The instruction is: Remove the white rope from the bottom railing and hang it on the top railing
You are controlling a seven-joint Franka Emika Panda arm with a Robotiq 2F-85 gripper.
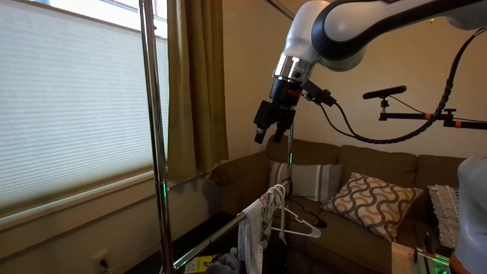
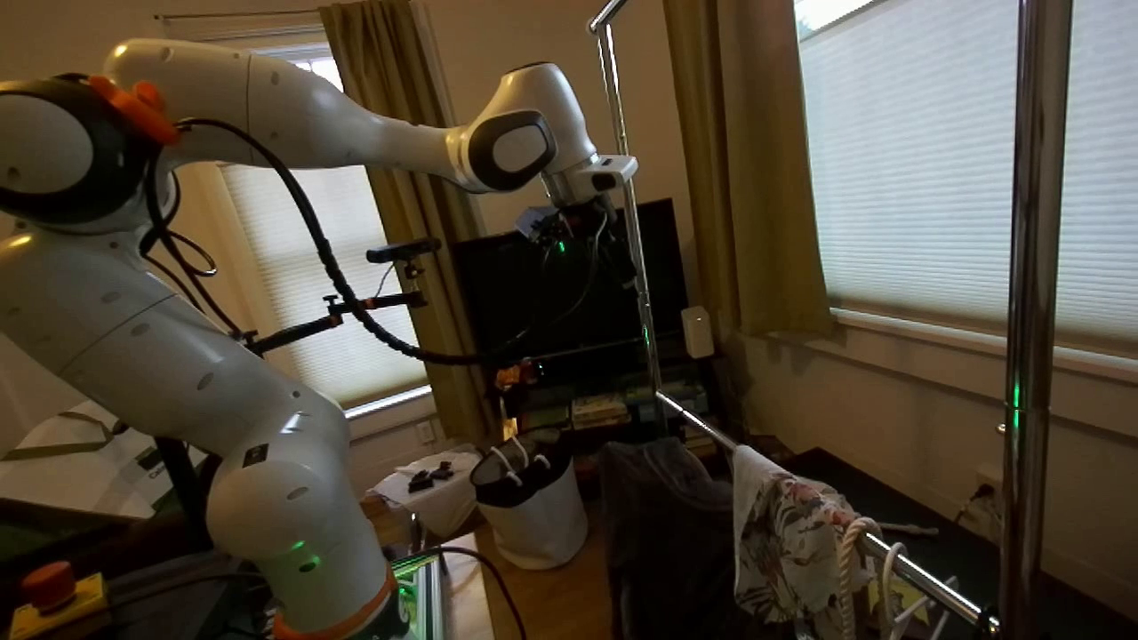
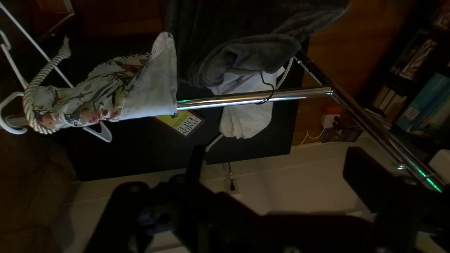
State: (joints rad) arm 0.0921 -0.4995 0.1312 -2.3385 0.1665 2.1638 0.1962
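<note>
The white rope is looped over the bottom railing between a floral cloth and a white hanger. It also shows in an exterior view and at the left of the wrist view, with one end loose. The bottom railing also crosses the wrist view. Only a short end of the top railing shows at the upper edge of both exterior views. My gripper is open and empty, pointing down, well above the bottom railing and apart from the rope. Its fingers spread wide in the wrist view.
The floral cloth, white hanger and a dark grey garment hang on the bottom railing. The rack's upright poles stand at both ends. A sofa is behind. A dark table holds a white bag with rope handles.
</note>
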